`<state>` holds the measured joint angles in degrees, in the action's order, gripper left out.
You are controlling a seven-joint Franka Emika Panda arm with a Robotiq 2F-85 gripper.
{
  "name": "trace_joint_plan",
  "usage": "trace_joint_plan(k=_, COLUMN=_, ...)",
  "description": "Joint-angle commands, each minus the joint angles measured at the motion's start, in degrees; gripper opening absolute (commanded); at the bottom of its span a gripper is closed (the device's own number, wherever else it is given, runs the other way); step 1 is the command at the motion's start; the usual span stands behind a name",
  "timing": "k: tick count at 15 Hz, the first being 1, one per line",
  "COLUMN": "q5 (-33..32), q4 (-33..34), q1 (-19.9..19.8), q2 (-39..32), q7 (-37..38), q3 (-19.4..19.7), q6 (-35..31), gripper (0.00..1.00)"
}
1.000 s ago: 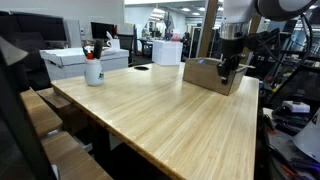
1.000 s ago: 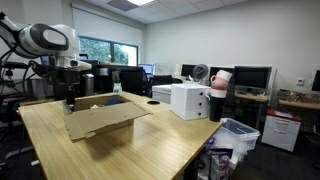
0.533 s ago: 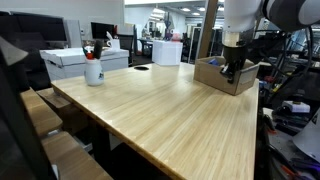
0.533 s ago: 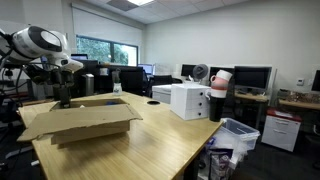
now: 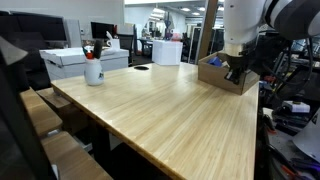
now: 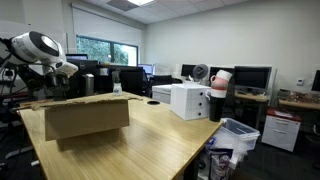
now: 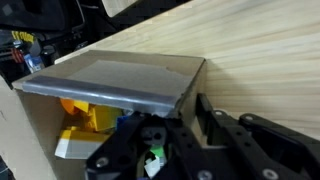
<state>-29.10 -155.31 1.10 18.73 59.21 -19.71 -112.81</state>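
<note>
Cardboard box, rim clenched in the hand, fingertips hidden behind its wall, contents blurred.

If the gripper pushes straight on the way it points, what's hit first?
Likely the cardboard box: the gripper points down into it, at its wall. Depth is unclear; yellow contents lie beside.

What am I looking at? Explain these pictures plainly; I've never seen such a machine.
This is a robot arm steered by a person, ending in a two-fingered gripper. Two pictures come from cameras standing in the room. The third comes from a camera on the arm's wrist, looking past the fingers. On the wooden table stand a cardboard box and a cup. The gripper appears clamped on the cardboard box's wall, and yellow items lie inside.
</note>
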Motion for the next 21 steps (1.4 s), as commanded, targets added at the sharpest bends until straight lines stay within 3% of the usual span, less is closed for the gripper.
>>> trace_joint_plan(k=1, q5=-4.66, q4=1.98, q1=2.41, q2=-3.91, q7=4.92, q3=-1.04, q6=4.98, gripper=0.07)
trace_joint_plan(k=21, q5=-17.87, q4=8.34, q1=12.42, q2=-20.14, q7=17.73, q3=2.02, q6=18.80, gripper=0.07)
